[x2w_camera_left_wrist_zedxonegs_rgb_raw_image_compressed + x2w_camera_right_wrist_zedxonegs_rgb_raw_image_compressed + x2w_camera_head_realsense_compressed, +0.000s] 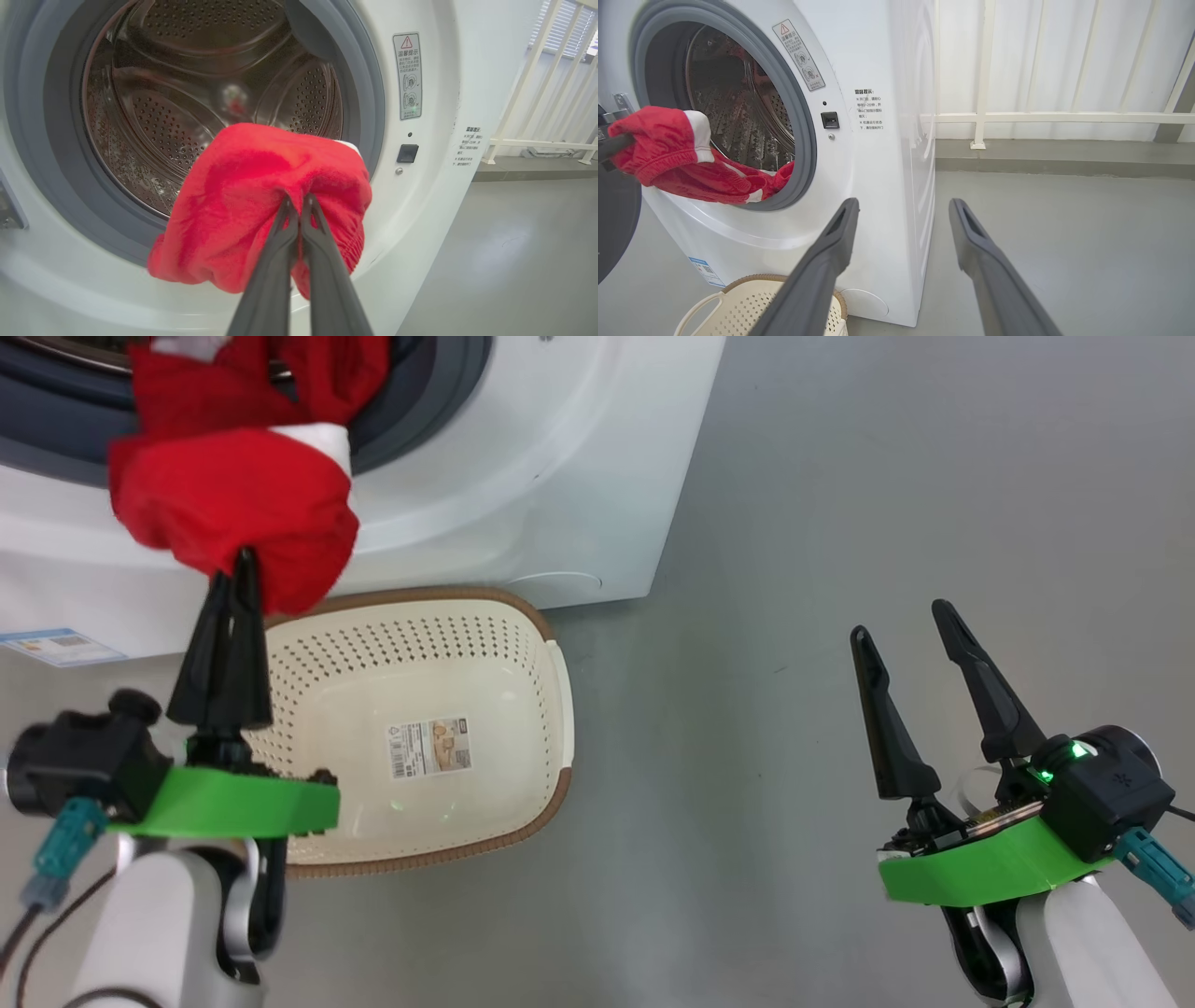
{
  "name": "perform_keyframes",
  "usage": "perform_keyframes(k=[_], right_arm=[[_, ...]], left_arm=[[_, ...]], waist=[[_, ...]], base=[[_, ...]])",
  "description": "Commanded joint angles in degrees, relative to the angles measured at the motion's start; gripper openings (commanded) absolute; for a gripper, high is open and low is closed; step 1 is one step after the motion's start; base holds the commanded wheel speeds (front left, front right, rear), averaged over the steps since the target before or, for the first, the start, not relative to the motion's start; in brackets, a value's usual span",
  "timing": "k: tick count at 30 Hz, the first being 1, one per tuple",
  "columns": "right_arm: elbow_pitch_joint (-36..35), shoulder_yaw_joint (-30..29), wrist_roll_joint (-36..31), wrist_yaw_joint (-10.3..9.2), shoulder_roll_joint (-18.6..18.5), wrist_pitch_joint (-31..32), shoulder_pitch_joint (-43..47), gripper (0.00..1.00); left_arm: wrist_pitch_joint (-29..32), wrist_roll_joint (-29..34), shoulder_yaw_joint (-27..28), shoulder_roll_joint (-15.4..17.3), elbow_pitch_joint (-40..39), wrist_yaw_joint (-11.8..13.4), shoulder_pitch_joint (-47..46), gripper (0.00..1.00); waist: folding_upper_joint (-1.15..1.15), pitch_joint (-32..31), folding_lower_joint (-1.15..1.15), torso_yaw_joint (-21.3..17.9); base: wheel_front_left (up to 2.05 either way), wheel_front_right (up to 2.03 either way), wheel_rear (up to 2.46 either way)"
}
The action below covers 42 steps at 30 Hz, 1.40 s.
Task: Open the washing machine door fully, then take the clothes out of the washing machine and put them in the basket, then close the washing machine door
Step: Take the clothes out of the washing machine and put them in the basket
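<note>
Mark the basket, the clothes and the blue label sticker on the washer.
basket (411, 639), head view, perforated inner wall.
clothes (233, 504), head view, middle of the hanging red bundle.
blue label sticker (61, 647), head view, its centre.

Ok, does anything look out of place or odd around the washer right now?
Just the red clothes: they trail half out of the washer opening, across the grey ring, pinched by the shut left gripper. The basket sits upright on the floor in front of the washer. Nothing looks spilled or damaged.
</note>
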Motion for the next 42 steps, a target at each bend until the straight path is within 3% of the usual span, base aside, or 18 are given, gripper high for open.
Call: perform_keyframes(k=[1, 24, 31, 42], right_arm=[[-1.1, 1.3, 0.5, 0.35, -0.1, -0.4, 1.0, 1.0], [-1.0, 0.5, -0.2, 0.35, -0.1, -0.4, 3.1, 1.0], [-1.4, 1.1, -0.6, 0.35, -0.1, -0.4, 2.8, 1.0], [-1.9, 1.5, -0.9, 0.35, -0.1, -0.4, 0.6, 1.0]], left_arm=[[-0.4, 0.5, 2.3, 1.1, -2.6, -0.5, 1.4, 0.0], [-0.4, 1.0, 0.5, -4.0, -9.3, -0.6, 12.4, 0.0], [-0.4, 0.7, 1.1, -4.1, -1.8, -1.3, 9.9, 0.0], [-0.4, 0.8, 3.7, -4.7, 16.3, -4.2, -2.3, 0.0]], waist=[[0.0, -0.8, 0.0, 0.0], [0.0, -6.0, 0.0, 1.5], [0.0, -4.0, 0.0, 1.4], [0.0, 2.5, 0.0, 0.6]], base=[[0.0, 0.0, 0.0], [0.0, 0.0, 0.0], [0.0, 0.0, 0.0], [0.0, 0.0, 0.0]])
